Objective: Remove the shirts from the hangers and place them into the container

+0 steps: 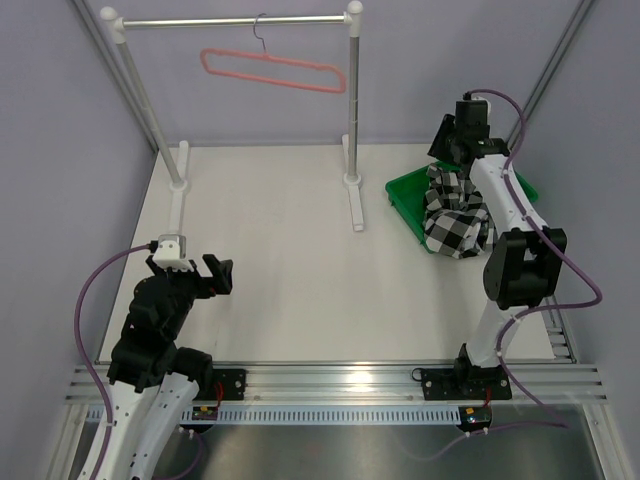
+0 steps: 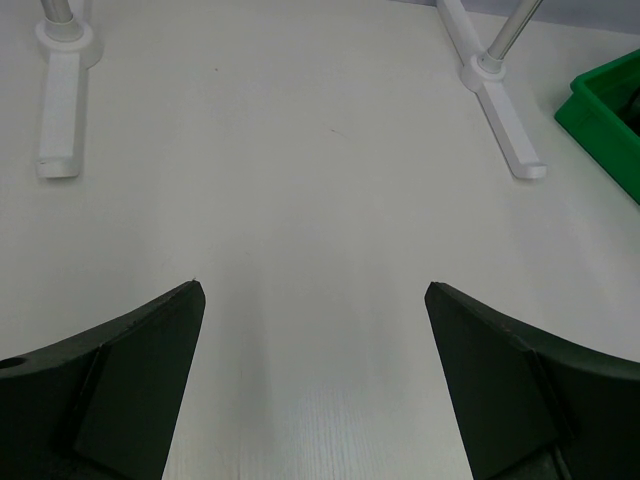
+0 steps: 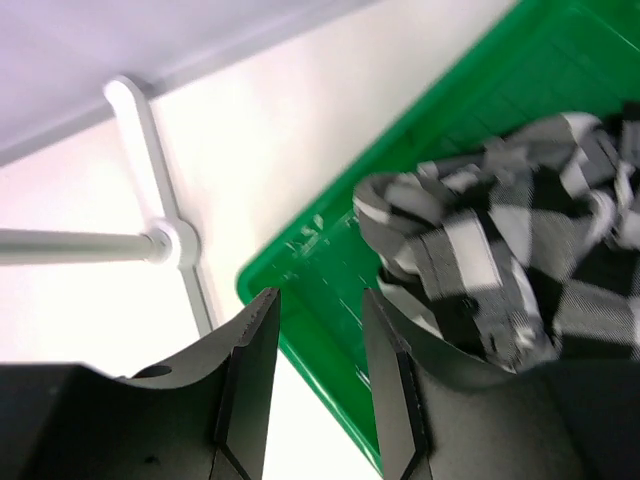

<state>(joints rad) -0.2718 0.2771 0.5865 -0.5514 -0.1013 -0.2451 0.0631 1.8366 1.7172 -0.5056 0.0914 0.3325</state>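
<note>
**Shirt in the tray, already released.** The checked shirt [image 1: 455, 215] is seen bunched in the green tray [image 1: 403, 190] at the right of the table [image 1: 290, 250], off the hanger [image 1: 342, 78]. The hanger is left bare on the rail [image 1: 235, 20].

The right gripper [image 3: 318, 375] is held above the tray's left rim, beside the heap. Its fingers are a little apart and no cloth is caught between them. The left gripper [image 2: 315, 292] is parked well apart over bare table, with its fingers spread wide and nothing held.

The step in hand is judged to be the return to the shirt, to grip and adjust it in the tray. It would be best done with the fingers kept parted until they reach the cloth and the wrist lowered with care, so that no fold is snagged and dragged back over the rim.

The shirt's long axis is seen to run from the far side of the tray toward the near side. In the top view its near end appears draped over the near rim, so a tuck inward may be needed. Which end carries the collar cannot be told from the heap. The hanger's long axis lies roughly along the rail, dipping to the right.
</note>
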